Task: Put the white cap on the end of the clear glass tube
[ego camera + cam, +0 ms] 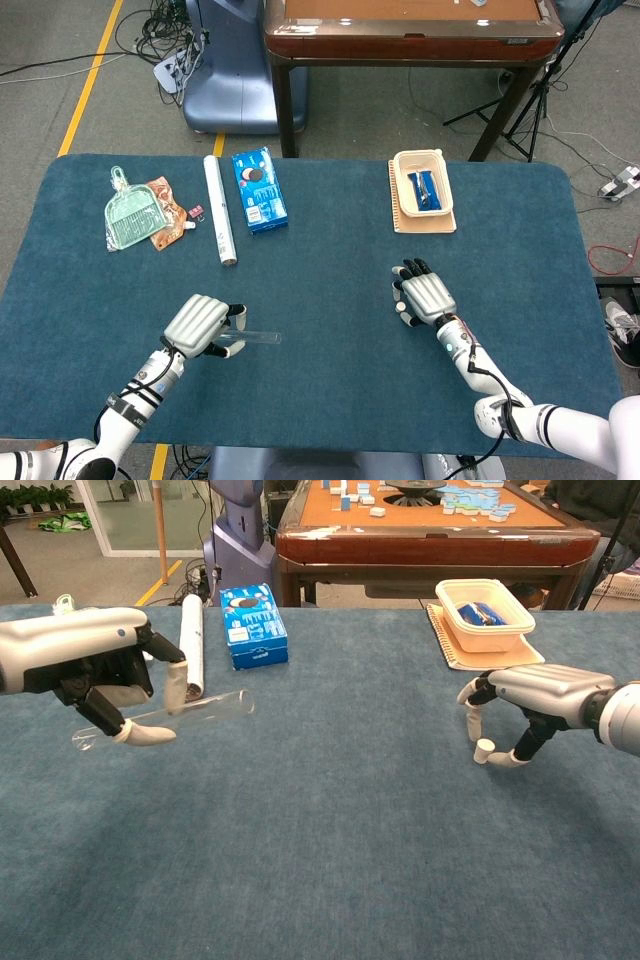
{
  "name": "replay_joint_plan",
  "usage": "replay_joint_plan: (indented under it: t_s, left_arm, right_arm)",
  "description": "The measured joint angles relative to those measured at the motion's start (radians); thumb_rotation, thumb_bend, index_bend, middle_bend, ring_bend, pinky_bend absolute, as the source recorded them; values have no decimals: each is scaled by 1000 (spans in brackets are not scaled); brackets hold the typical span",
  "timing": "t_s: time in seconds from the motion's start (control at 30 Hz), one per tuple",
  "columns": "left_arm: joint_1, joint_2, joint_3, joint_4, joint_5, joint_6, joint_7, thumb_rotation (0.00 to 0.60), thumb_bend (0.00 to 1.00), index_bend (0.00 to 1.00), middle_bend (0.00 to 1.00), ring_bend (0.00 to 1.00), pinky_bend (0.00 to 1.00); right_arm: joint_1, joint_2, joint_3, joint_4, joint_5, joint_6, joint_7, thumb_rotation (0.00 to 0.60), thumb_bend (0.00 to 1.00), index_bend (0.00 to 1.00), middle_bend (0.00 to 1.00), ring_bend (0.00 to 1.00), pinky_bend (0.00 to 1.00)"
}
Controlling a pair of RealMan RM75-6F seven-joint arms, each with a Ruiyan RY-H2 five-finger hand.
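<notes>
My left hand (199, 320) (93, 669) holds the clear glass tube (256, 338) (203, 708) level above the table, the tube's open end pointing right. The small white cap (484, 751) stands upright on the blue cloth at the right. My right hand (426, 295) (530, 695) hovers low over it, palm down. Its thumb tip touches the cap's right side and a finger hangs just left of it; the cap still rests on the table. In the head view the cap shows between the thumb and finger.
At the back left lie a white roll (220, 222), a blue box (259, 189) and a green dustpan (133, 215). A beige tray (399, 186) with a blue packet sits at the back right. A brown table (410, 28) stands beyond.
</notes>
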Motion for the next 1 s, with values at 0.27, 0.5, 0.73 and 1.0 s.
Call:
replay_joint_plan:
  t_s: [0.27, 0.5, 0.73, 1.0]
  left_arm:
    - [-2, 0, 1, -1, -8, -2, 6, 600, 225, 625, 1000, 983, 1000]
    - [-5, -1, 1, -4, -11, -4, 8, 600, 225, 625, 1000, 983, 1000]
    - [-6, -1, -2, 2, -18, -4, 6, 600, 225, 625, 1000, 983, 1000]
    - [-3, 8, -15, 11, -28, -9, -45, 600, 225, 634, 1000, 983, 1000]
  right_arm:
    - [1, 3, -2, -3, 4, 3, -1, 600, 305, 495, 169, 0, 57]
    - [1, 7, -5, -9, 8, 7, -5, 600, 325, 518, 182, 0, 57]
    - [5, 2, -4, -3, 12, 6, -4, 600, 362, 566, 210, 0, 57]
    - [-5, 34, 17, -60, -15, 43, 46, 600, 408, 632, 261, 0, 57]
